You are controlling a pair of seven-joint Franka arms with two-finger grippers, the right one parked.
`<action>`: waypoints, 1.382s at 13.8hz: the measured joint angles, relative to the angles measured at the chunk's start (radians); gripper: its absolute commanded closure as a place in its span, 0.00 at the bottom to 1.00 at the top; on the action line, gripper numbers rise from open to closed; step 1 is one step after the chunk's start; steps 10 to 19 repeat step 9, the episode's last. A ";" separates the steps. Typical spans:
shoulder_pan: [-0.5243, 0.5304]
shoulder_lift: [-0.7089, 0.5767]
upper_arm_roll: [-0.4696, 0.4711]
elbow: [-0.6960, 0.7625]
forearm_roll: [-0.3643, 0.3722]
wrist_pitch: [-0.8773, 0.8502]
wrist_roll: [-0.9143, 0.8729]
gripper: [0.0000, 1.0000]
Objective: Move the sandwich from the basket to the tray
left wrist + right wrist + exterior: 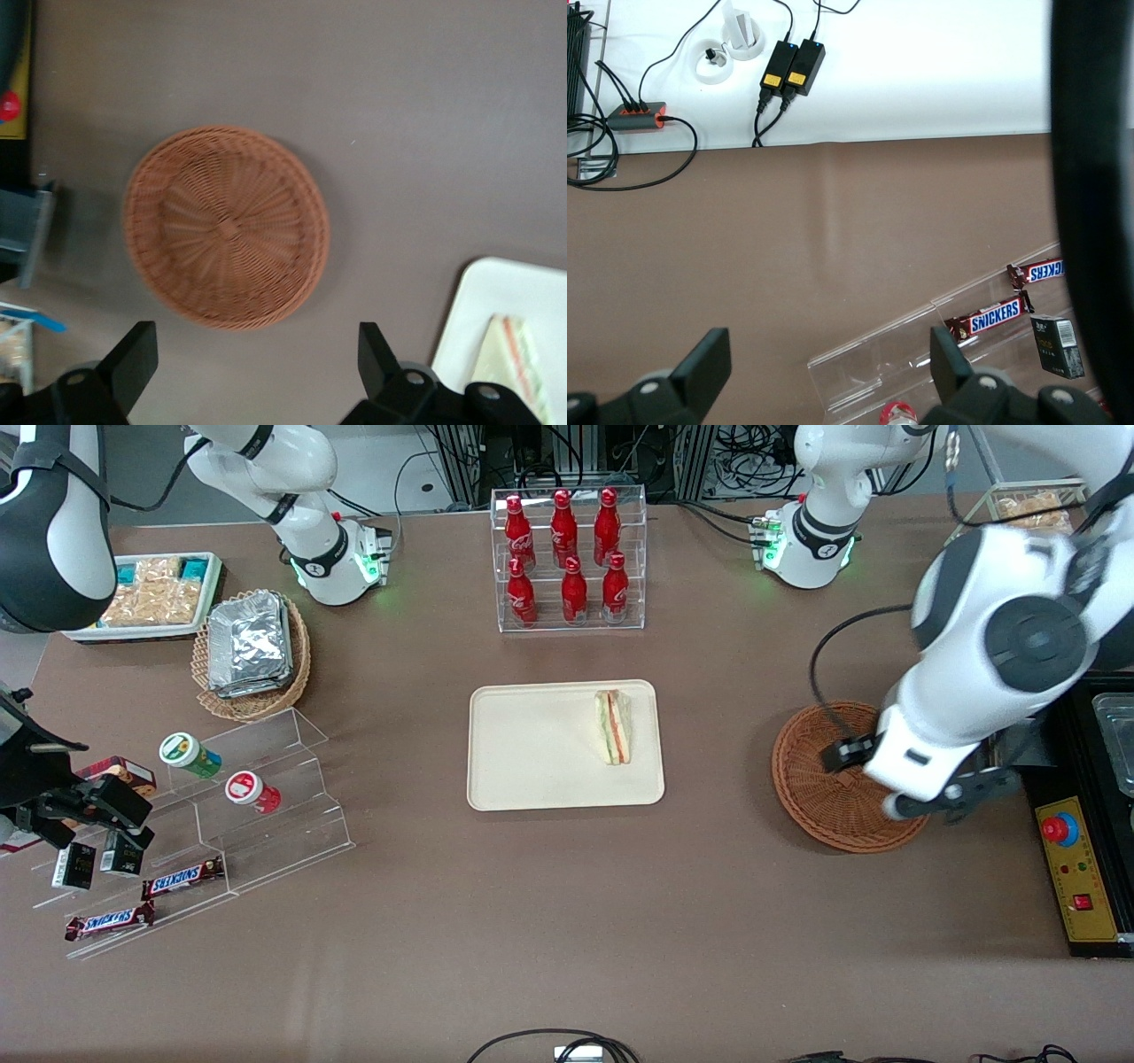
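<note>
**Sandwich on the tray, pincer spread above the basket**

The pincer of the working left arm hung above the reddish-brown wicker basket, its two dark fingers spread wide apart with nothing between them. In the left wrist view the basket lay directly below the pincer, its woven bottom bare, and the brown tabletop showed all around it. In the front view the arm's white forearm and wrist covered the part of the basket toward the working arm's end of the tabletop.

The sandwich lay flat on the cream-beige tray, well apart from the pincer and near the middle of the tabletop. It sat in the half of the tray nearer the pincer, its orange-red and green filling stripes facing up. A corner of the tray and the tip of the sandwich showed in the left wrist view, just beside one finger of the pincer.

Farther from the front camera than the tray stood a clear rack of red bottles. Much farther from the pincer, at the parked arm's end, were a tan basket of foil packs and clear steps holding chocolate bars.
</note>
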 measured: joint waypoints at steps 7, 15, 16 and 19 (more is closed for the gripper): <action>0.000 -0.200 0.224 -0.027 -0.131 -0.161 0.485 0.00; 0.000 -0.232 0.252 -0.033 -0.140 -0.175 0.581 0.00; 0.000 -0.232 0.252 -0.033 -0.140 -0.175 0.581 0.00; 0.000 -0.232 0.252 -0.033 -0.140 -0.175 0.581 0.00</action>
